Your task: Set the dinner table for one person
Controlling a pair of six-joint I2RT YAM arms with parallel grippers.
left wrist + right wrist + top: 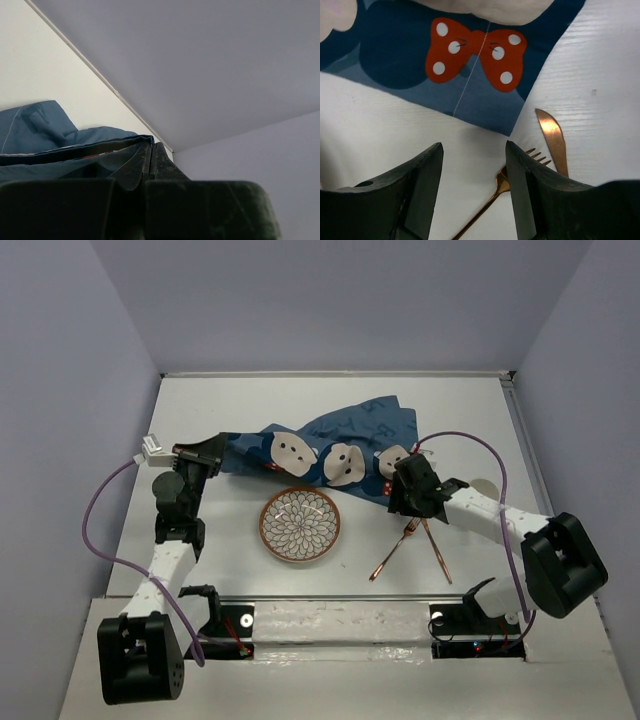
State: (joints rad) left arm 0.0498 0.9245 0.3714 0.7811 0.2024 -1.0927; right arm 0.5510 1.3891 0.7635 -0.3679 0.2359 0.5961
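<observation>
The dinner table (450,410) is a white tabletop. A dark blue cloth mat (335,445) with pale cartoon faces lies crumpled at its middle back. My left gripper (210,453) is shut on the mat's left edge; in the left wrist view the fingertips (151,148) pinch the blue cloth (75,145). My right gripper (395,498) hovers open and empty by the mat's right corner (510,131). Its fingers (427,170) straddle bare table, with the copper fork (501,185) partly under the right one. A patterned plate (300,525) sits in front of the mat.
A copper knife (437,548) lies beside the fork (395,548) right of the plate; its blade also shows in the right wrist view (552,137). A pale round object (487,487) peeks out behind the right arm. Grey walls enclose the table on three sides.
</observation>
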